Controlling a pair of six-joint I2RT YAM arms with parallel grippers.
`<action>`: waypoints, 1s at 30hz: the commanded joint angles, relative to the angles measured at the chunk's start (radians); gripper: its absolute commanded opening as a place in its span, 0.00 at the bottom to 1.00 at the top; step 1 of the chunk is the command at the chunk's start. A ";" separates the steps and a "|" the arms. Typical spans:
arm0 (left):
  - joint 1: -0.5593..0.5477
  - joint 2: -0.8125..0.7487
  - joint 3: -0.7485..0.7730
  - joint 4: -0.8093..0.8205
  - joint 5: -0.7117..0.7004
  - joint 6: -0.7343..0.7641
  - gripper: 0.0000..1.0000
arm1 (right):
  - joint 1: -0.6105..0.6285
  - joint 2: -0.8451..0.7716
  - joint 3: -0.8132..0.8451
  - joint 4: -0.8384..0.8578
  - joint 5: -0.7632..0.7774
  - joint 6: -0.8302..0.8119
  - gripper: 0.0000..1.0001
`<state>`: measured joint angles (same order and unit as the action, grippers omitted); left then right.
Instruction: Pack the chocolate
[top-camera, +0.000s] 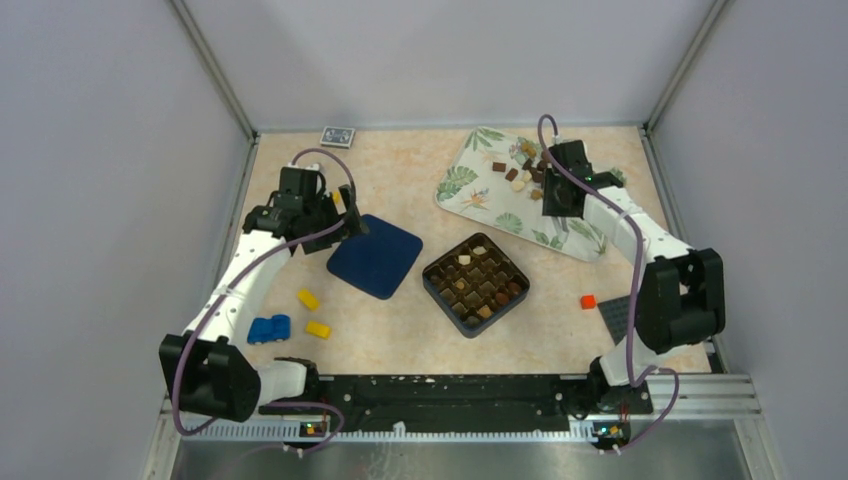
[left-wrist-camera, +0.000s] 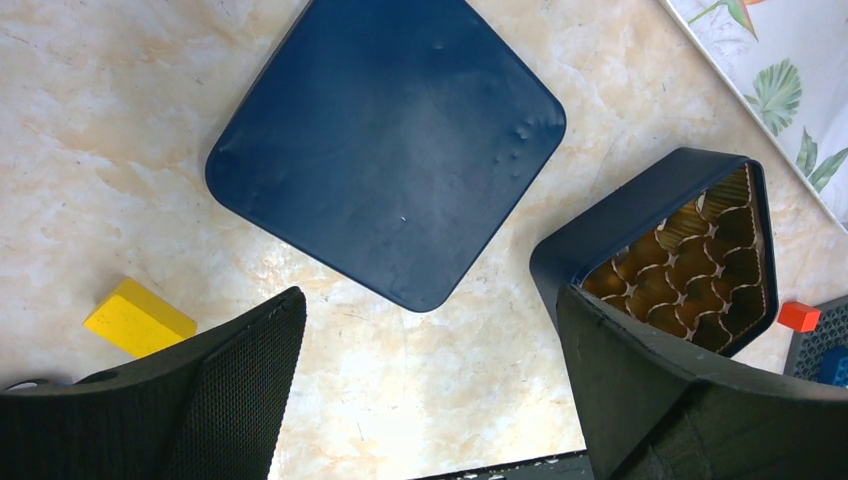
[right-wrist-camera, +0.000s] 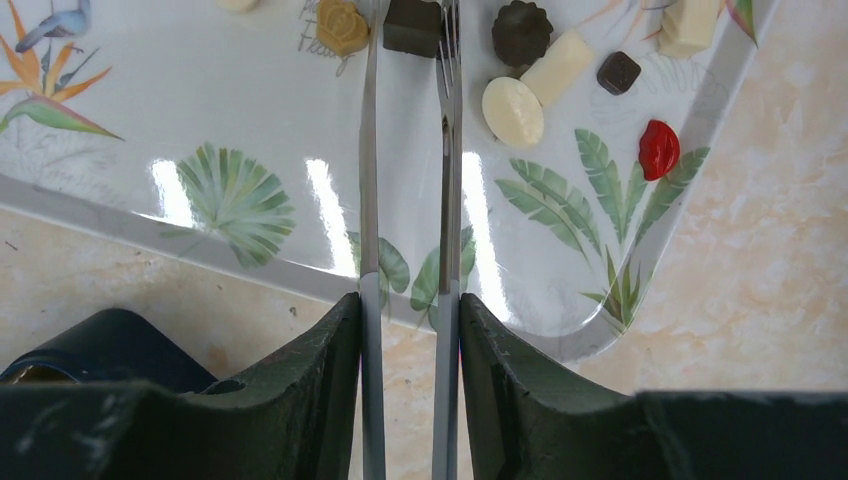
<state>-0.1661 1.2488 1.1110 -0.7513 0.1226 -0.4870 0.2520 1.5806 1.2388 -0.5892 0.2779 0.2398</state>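
Observation:
Several chocolates (top-camera: 515, 175), dark, light brown and cream, lie on the leaf-print tray (top-camera: 470, 185). My right gripper (top-camera: 555, 195) is above them, shut on metal tongs (right-wrist-camera: 368, 200). In the right wrist view my gripper (right-wrist-camera: 410, 310) squeezes the tongs, and a dark square chocolate (right-wrist-camera: 412, 25) sits between their tips at the top edge. A cream round (right-wrist-camera: 512, 110) and a dark round (right-wrist-camera: 521, 32) lie beside them. The dark blue box (top-camera: 476, 283) holds several chocolates in its cells. My left gripper (top-camera: 345, 215) is open and empty over the table beside the blue lid (left-wrist-camera: 390, 140).
Two yellow bricks (top-camera: 308, 298), a blue toy car (top-camera: 268, 328), a red brick (top-camera: 588, 301) and a grey baseplate (top-camera: 615, 318) lie on the near table. A small card box (top-camera: 337, 135) sits at the back. A red lip-shaped candy (right-wrist-camera: 659, 148) lies near the tray's corner.

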 joint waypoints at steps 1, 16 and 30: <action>0.005 0.008 0.040 0.036 0.002 0.006 0.99 | -0.012 0.010 0.058 0.066 -0.011 0.000 0.37; 0.005 0.018 0.051 0.038 0.008 0.002 0.99 | -0.010 -0.132 0.029 -0.021 -0.069 -0.009 0.14; 0.005 0.016 0.045 0.049 0.003 0.005 0.99 | 0.225 -0.410 -0.002 -0.277 -0.136 0.019 0.14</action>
<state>-0.1661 1.2697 1.1267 -0.7410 0.1234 -0.4870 0.3325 1.2346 1.2373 -0.7673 0.1570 0.2237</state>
